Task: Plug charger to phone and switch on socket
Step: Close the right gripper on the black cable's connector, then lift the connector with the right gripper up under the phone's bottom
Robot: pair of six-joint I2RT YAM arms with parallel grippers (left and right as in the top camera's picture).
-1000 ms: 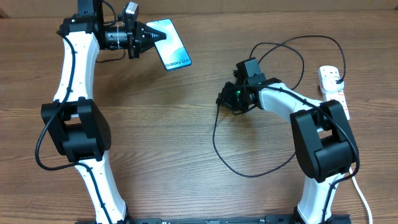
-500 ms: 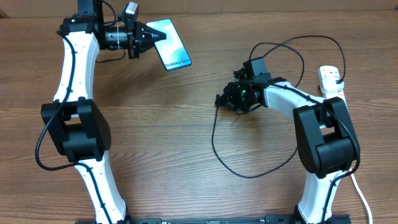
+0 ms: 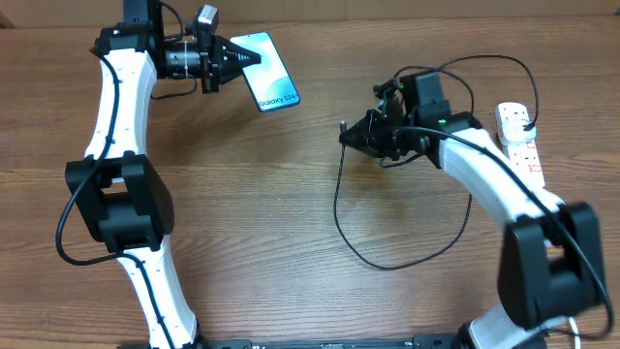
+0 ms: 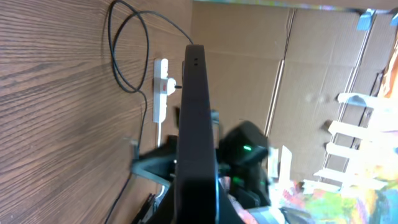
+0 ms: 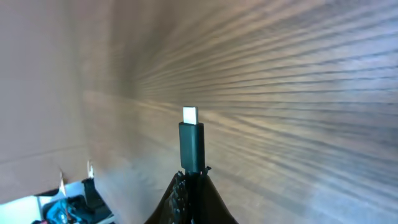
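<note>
Above the table (image 3: 242,204), our right gripper (image 3: 349,136) clenches the limp charger (image 3: 335,199) by its rigid connector (image 5: 191,144); left gripper (image 3: 248,56) grips the phone (image 3: 276,82).

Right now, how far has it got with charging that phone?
Done: the charger's plug looks seated in the socket. In hand: the left pincer grips the phone, and the right pincer holds the connector tip. Left: joining them, switching on.

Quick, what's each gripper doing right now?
Left gripper: closed on the phone.
Right gripper: closed on the charger, plug tip sticking out.
</note>
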